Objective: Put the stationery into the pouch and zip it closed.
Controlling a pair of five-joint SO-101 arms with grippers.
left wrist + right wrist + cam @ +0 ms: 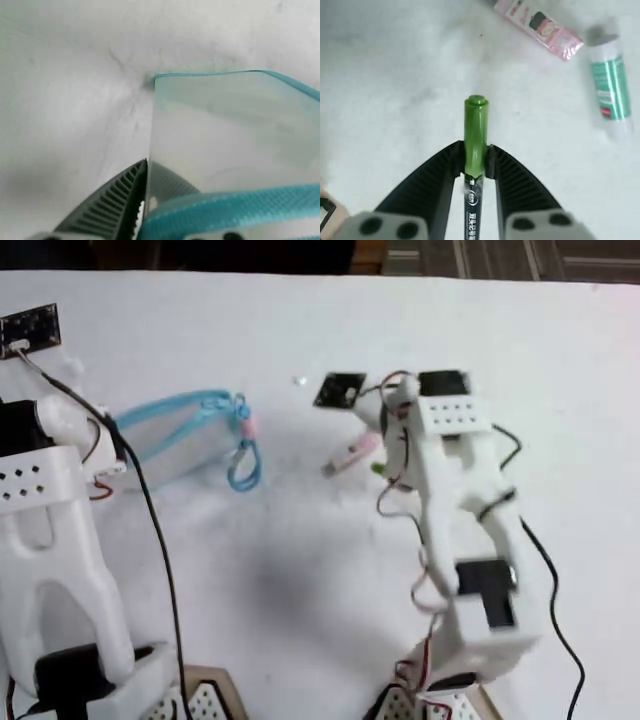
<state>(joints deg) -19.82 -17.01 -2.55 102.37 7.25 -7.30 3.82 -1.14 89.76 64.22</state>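
Pouch [175,440], clear with blue trim, is held at one edge by the left tool [146,167], whose jaws are pressed together on its wall; its zip appears undone and no stationery can be made out inside. A green marker [476,125] is pinched between the jaws of the right tool [474,152], lifted off the bench [300,580]. A pink packet [540,27] and a glue stick [610,87] lie just beyond that tool, not yet picked up. The task is therefore judged barely begun: three items remain to be loaded, then the zipping. The pink packet lies between the right tool and the pouch, but the carry looks unobstructed, though a black cable [160,540] runs beside the pouch.
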